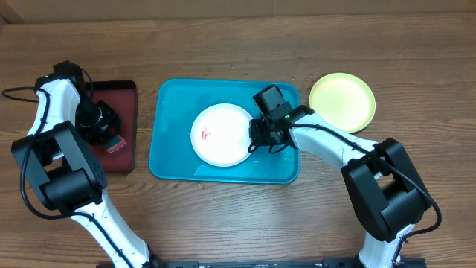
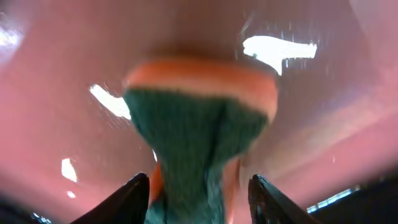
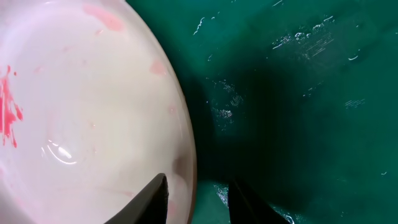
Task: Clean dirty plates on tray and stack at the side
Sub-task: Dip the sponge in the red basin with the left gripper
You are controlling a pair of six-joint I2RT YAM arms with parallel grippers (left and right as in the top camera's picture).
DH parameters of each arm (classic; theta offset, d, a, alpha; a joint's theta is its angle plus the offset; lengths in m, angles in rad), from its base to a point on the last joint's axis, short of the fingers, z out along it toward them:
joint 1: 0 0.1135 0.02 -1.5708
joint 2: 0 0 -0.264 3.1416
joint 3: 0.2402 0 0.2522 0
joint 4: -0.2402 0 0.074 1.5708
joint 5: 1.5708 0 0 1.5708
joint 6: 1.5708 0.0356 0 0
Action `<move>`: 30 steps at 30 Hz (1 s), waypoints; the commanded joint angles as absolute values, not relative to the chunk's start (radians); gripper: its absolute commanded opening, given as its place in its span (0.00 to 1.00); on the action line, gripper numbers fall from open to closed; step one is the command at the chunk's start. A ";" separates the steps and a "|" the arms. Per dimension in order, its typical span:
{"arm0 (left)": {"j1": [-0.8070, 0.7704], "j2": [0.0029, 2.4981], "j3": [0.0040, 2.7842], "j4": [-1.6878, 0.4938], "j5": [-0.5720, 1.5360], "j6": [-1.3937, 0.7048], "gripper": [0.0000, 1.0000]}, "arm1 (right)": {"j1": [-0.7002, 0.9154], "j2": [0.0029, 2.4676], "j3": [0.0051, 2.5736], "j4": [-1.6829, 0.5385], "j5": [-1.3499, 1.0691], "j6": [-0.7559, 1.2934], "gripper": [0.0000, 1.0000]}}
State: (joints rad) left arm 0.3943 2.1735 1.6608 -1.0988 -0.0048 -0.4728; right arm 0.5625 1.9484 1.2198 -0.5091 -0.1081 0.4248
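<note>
My right claw (image 3: pixel 198 202) is hanging with its jaws apart astride the rim of the red-smeared white plate (image 1: pixel 221 135), which is lying mid-way along the turquoise tray (image 1: pixel 172 112). My left claw (image 2: pixel 196 200) is closing around a green-and-orange sponge (image 2: pixel 199 118) over the dark red tray (image 1: pixel 126 93). A yellow-green plate (image 1: pixel 342 100) is sitting just off the turquoise tray's right corner.
</note>
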 commanded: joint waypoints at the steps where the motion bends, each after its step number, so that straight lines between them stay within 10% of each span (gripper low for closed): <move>1: 0.394 2.188 1.657 -1.085 -0.121 -0.487 0.53 | 0.559 1.954 1.211 -0.503 -0.115 0.446 0.33; 20: 0.394 2.188 1.514 -0.955 -0.052 -0.487 0.49 | 0.559 1.954 1.211 -0.495 -0.114 0.446 0.34; 24: 0.394 2.183 1.515 -0.952 -0.054 -0.486 0.30 | 0.559 1.954 1.211 -0.495 -0.114 0.445 0.34; 26: 0.394 2.181 1.535 -0.969 -0.055 -0.482 0.04 | 0.559 1.954 1.211 -0.494 -0.113 0.446 0.34; 30: 0.394 2.181 1.629 -1.062 -0.053 -0.483 0.04 | 0.559 1.954 1.211 -0.491 -0.114 0.446 0.34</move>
